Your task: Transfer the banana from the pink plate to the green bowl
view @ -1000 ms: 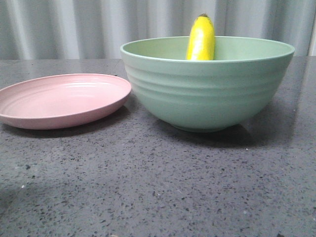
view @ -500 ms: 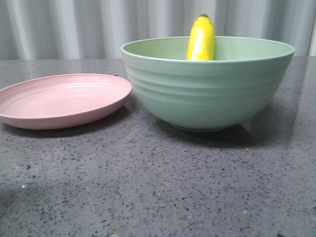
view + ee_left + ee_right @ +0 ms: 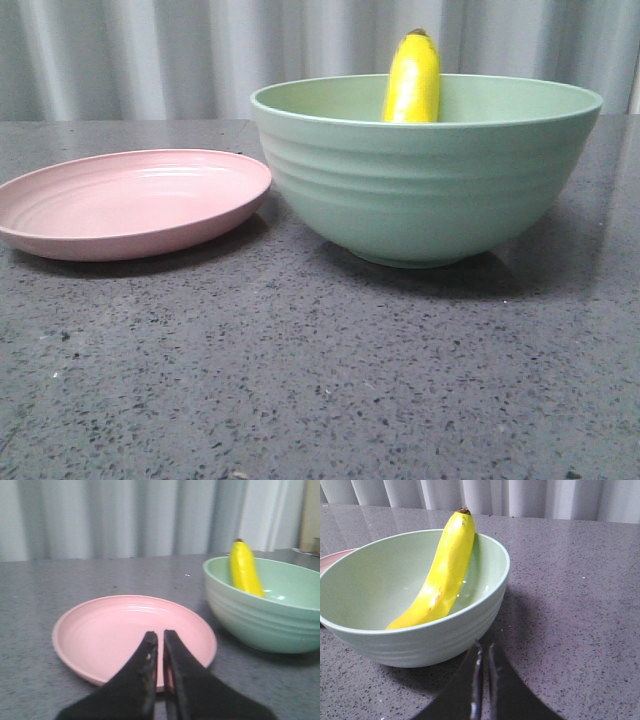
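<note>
Leaning in the green bowl (image 3: 415,605), the banana (image 3: 442,572) slants up, tip over the rim.
Right end effector (image 3: 484,680) sits nearer; left end effector (image 3: 160,665) faces the bare pink plate (image 3: 100,630); both closed, empty.

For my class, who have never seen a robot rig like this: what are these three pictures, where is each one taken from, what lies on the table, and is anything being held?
This is a two-armed robot at a speckled grey stone table. The front picture looks forward over the table; neither arm shows in it. The other two come from cameras on the wrists.

On the table stand a shallow round pale pink plate, nothing on it, and beside it a deep ridged mint-green bowl. A glossy yellow curved banana leans inside the bowl, its dark tip poking above the rim.

The black prongs in the left wrist picture are the left end effector, above the plate's near edge. The right end effector is near the bowl. Both are shut and hold nothing.
</note>
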`<state>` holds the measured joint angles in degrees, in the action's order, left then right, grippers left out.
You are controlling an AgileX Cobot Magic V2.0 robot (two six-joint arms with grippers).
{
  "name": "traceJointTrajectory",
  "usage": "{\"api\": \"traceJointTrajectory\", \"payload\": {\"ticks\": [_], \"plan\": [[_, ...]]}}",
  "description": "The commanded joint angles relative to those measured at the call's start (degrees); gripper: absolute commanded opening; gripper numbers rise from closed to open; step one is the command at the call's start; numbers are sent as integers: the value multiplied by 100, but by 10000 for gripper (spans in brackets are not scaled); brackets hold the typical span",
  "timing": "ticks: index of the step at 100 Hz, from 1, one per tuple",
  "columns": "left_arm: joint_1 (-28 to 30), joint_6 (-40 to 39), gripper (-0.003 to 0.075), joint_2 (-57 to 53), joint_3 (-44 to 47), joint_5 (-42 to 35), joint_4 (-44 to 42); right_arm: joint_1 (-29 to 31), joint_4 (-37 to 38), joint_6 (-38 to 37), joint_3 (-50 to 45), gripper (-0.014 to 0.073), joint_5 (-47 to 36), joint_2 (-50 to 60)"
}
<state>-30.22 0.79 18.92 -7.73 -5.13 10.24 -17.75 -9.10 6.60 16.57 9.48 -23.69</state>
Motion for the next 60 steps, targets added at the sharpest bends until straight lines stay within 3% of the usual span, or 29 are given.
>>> {"api": "traceJointTrajectory", "payload": {"ticks": [1,26,51,60], "plan": [[601,-24,-20,-248,57,-402,-90,29,-25,8,158,-71,-417,4],[1775,-24,-20,-1197,838,-390,-90,29,-25,8,158,-71,-417,4],[2563,-14,-20,-2090,833,1881,-104,29,-25,8,158,-71,-417,4],[2644,-14,-20,-2063,833,2158,-130,29,-25,8,158,-71,-417,4]]}}
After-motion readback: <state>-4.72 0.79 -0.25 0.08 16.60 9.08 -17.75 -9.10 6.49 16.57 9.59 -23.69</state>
